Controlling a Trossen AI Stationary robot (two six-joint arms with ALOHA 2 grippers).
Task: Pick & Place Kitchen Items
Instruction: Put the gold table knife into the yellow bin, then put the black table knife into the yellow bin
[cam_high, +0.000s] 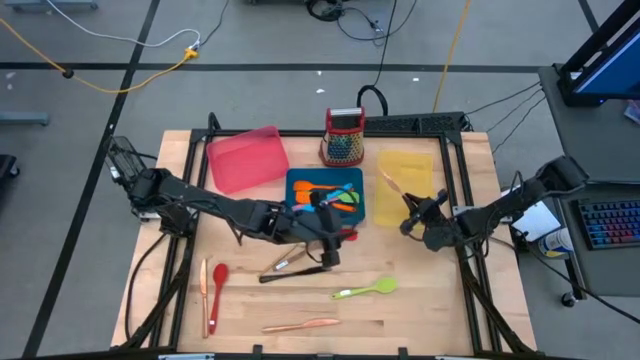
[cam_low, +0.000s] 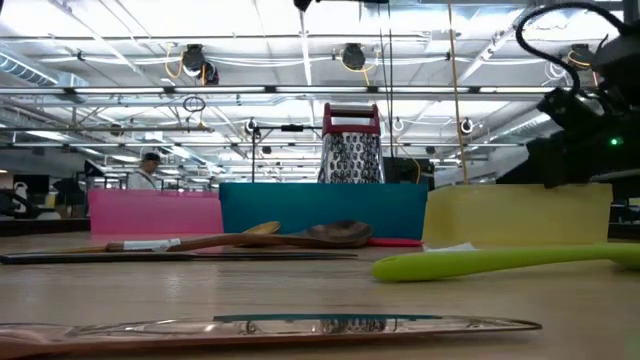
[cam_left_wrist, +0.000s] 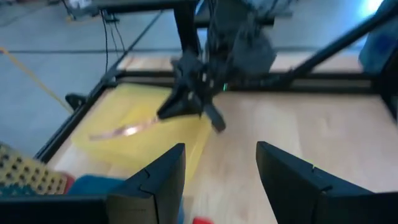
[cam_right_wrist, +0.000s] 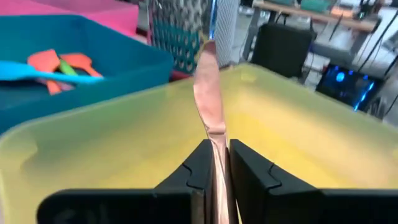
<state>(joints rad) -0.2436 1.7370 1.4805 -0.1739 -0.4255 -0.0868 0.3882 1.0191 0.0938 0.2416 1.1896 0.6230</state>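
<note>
- Over the near edge of the yellow tray (cam_right_wrist: 112, 143) hangs the right gripper (cam_right_wrist: 217, 163), fingers pinched tight on a copper knife (cam_right_wrist: 208, 93) that sticks out ahead of them, blade above the tray's floor.
- From overhead, that same right gripper (cam_high: 410, 218) sits over the tray's (cam_high: 420, 160) front half, and the copper knife (cam_high: 392, 184) angles away from it across the yellow plastic.
- Left gripper (cam_high: 330, 245) hovers just in front of the blue tray (cam_high: 296, 180), jaws half open with nothing between them.
- Behind that left gripper, orange and blue spatulas (cam_high: 335, 196) lie in the blue tray.
- Right beside it on the table rest a dark utensil and a wooden-toned spoon (cam_high: 285, 264).
- Farther out toward the front edge: a green spoon (cam_high: 366, 290), another copper piece (cam_high: 302, 325), a red spoon (cam_high: 218, 280) and another copper knife (cam_high: 204, 282).
- Past the trays stand a grater (cam_high: 344, 137) and a pink tray (cam_high: 247, 158).
</note>
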